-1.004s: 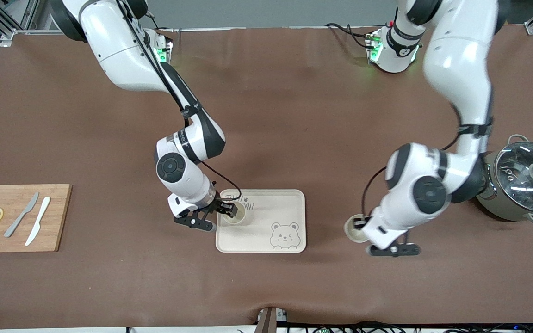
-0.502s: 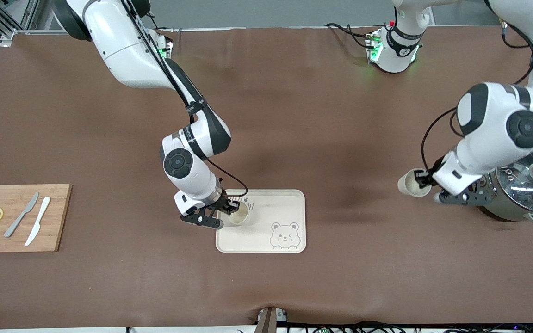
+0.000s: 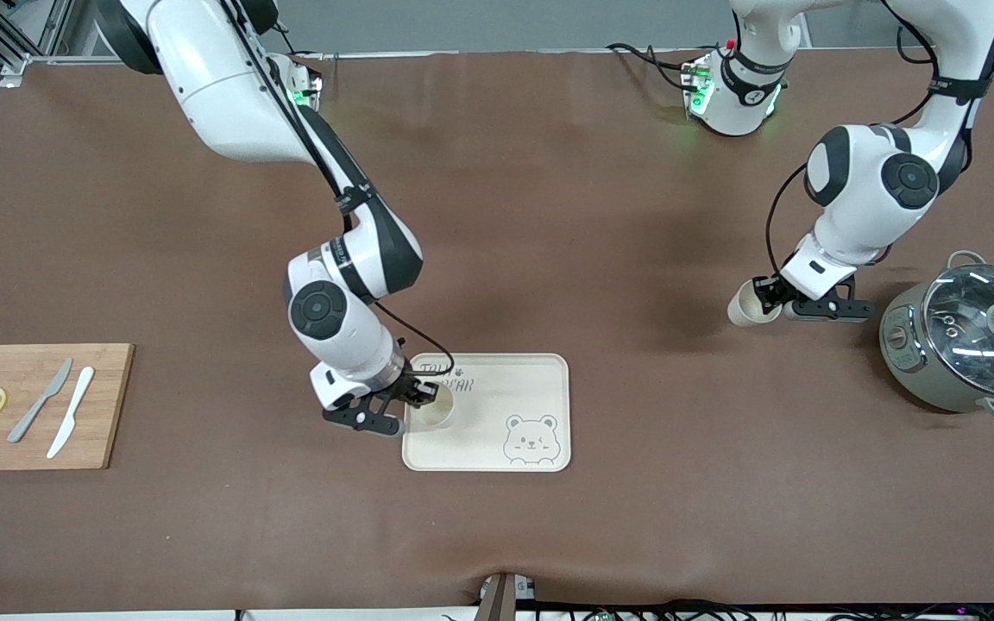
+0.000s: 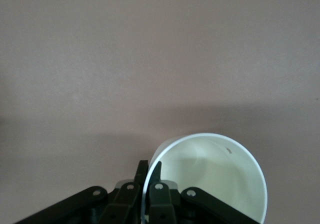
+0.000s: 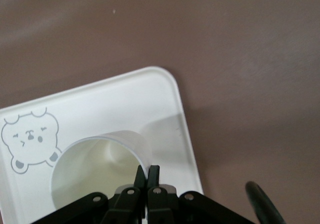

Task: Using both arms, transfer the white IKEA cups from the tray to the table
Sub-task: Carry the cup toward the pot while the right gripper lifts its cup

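The right gripper [image 5: 147, 173] pinches the rim of a white cup [image 5: 100, 166] between closed fingers [image 5: 154, 176]. The cup is held just above a cream tray [image 5: 125, 96] printed with a bear [image 5: 31, 141], which rests on the brown table [image 5: 225, 44].

A brown-covered table [image 3: 549, 216] is carrying a cream bear-printed tray [image 3: 514, 448] near its middle, a wooden cutting board [image 3: 109, 405] is lying toward the right arm's end, and a lidded metal pot [image 3: 915, 362] is standing toward the left arm's end.
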